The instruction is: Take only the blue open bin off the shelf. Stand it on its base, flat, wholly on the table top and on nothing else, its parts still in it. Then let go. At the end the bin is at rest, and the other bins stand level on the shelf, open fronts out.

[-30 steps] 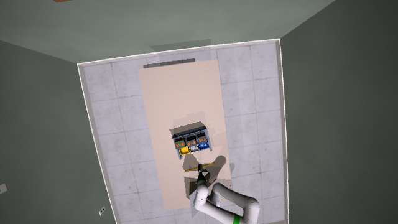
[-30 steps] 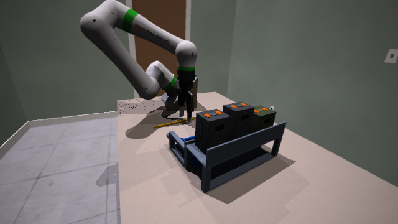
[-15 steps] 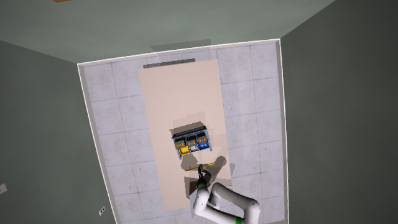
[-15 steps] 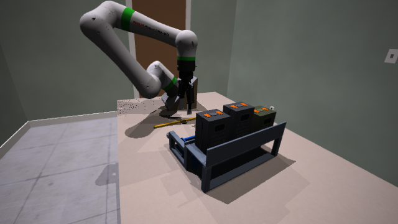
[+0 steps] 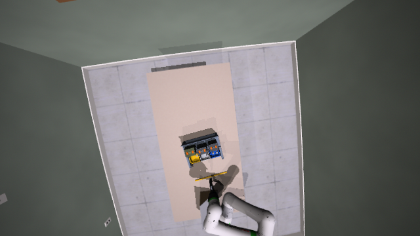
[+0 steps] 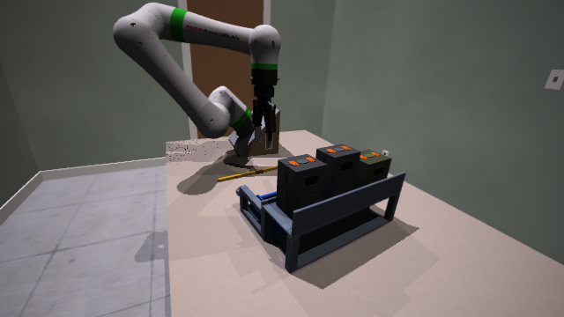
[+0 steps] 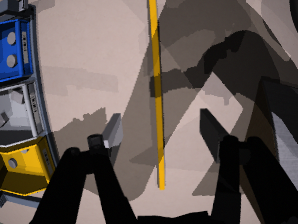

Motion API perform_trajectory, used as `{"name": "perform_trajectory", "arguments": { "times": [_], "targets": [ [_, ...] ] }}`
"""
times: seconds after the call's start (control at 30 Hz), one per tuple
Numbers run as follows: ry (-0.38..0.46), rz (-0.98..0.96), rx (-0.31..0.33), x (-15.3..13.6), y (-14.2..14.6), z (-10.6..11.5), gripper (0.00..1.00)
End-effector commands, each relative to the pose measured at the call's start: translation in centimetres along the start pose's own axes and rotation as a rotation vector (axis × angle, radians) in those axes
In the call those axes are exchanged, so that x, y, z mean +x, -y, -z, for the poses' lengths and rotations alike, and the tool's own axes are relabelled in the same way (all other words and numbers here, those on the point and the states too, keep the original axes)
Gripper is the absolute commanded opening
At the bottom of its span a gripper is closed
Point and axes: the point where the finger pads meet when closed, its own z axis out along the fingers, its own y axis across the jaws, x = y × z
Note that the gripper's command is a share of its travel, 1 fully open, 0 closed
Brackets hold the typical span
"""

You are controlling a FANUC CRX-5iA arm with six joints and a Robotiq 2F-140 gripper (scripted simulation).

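The blue open bin [image 5: 214,153] sits at the right end of the grey shelf [image 5: 202,147], its open front toward the arm. In the wrist view the blue bin [image 7: 13,46] is at the upper left edge with parts inside. From behind, in the exterior view, dark boxes on the shelf [image 6: 322,207] mostly hide it. My gripper [image 6: 263,132] hangs above the table in front of the shelf, apart from the bins. It is open and empty, fingers straddling the air over a yellow rod [image 7: 154,83].
A grey-white bin [image 7: 16,112] and a yellow bin [image 7: 23,163] stand beside the blue one. The yellow rod [image 5: 210,176] lies on the table between arm and shelf. Dark boxes with orange marks [image 6: 332,169] sit on the shelf's upper level. A block [image 6: 270,132] stands behind the gripper.
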Motion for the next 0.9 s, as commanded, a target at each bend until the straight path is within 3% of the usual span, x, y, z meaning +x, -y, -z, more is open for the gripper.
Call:
{"name": "perform_trajectory", "arguments": {
  "times": [0.0, 0.17, 0.33, 0.87],
  "targets": [
    [0.0, 0.0, 0.0, 0.0, 0.0, 0.2, 0.57],
    [0.0, 0.0, 0.0, 0.0, 0.0, 0.2, 0.57],
    [0.0, 0.0, 0.0, 0.0, 0.0, 2.9, 0.57],
    [0.0, 0.0, 0.0, 0.0, 0.0, 2.1, 0.57]
  ]
}}
